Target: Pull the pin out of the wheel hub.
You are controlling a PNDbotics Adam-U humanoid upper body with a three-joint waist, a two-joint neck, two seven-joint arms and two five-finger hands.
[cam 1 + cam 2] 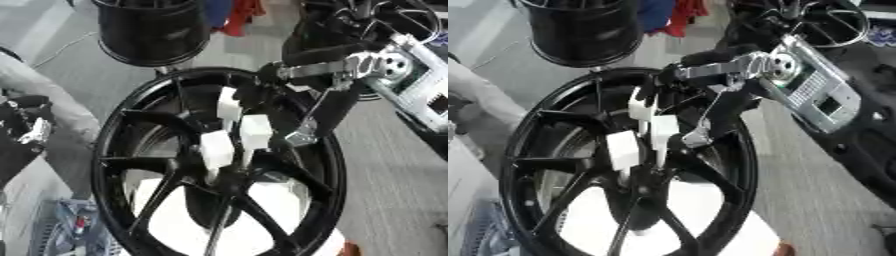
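Your right hand (262,125) reaches from the upper right over the wheel hub (229,175); a second rim (153,30) stands behind.

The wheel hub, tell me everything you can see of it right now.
The wheel hub is a glossy black spoked rim, seemingly metal, standing tilted and filling the frame's middle. Spokes run from its centre to the outer ring. The right hand reaches in from the upper right, its black fingers beside the white blocks at the centre. The pin itself cannot be made out.
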